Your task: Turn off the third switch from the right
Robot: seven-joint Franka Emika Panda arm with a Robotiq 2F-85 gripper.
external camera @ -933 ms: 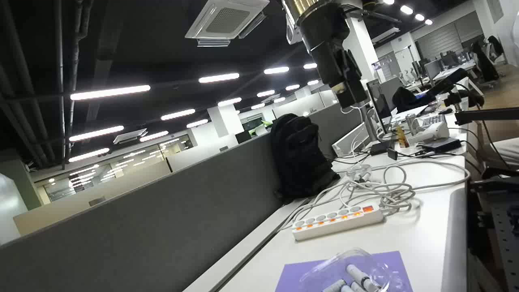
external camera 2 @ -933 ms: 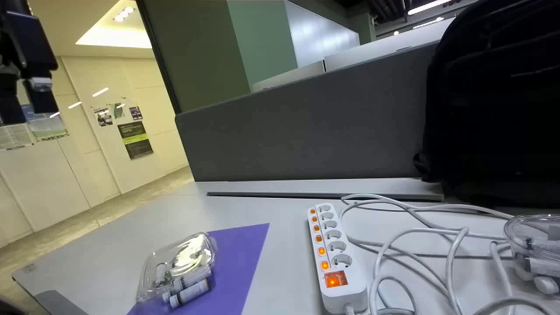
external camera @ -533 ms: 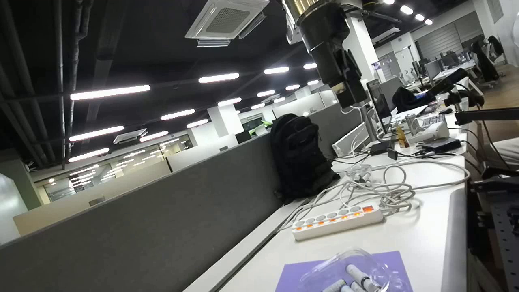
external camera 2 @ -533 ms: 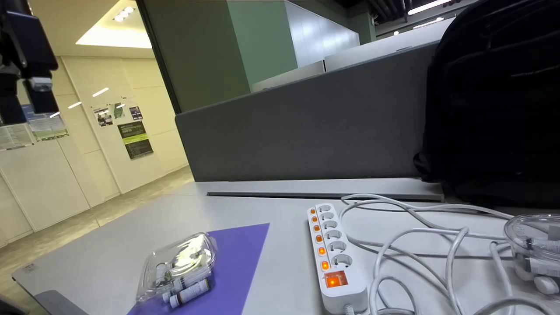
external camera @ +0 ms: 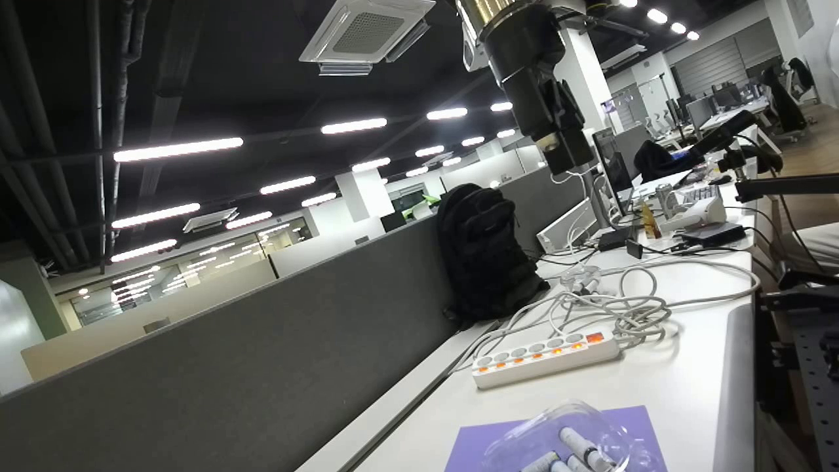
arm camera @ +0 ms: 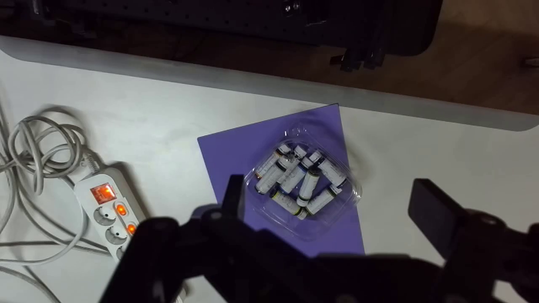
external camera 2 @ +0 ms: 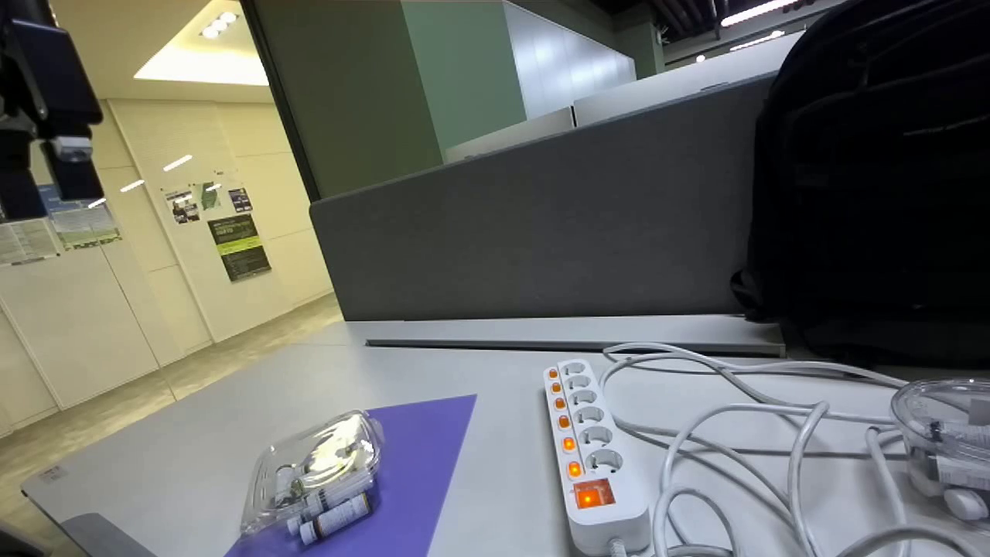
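Tool (arm camera: pixel 332 205) is spread super wide over the counter (arm camera: pixel 164 139). Wrist view's got the white plastic strip (arm camera: pixel 118 221), orange switches (arm camera: pixel 121 209) glowing, around 9 o'clock from the clear tub (arm camera: pixel 311 229).

In an exterior view, the white power strip (external camera 2: pixel 576 430) lies flat on the desk (external camera 2: pixel 503 480), large switch (external camera 2: pixel 593 493) glowing at its near end; of six small orange switches (external camera 2: pixel 569 444) (one beside each round socket (external camera 2: pixel 604 462)), the nearest two shine brightest.
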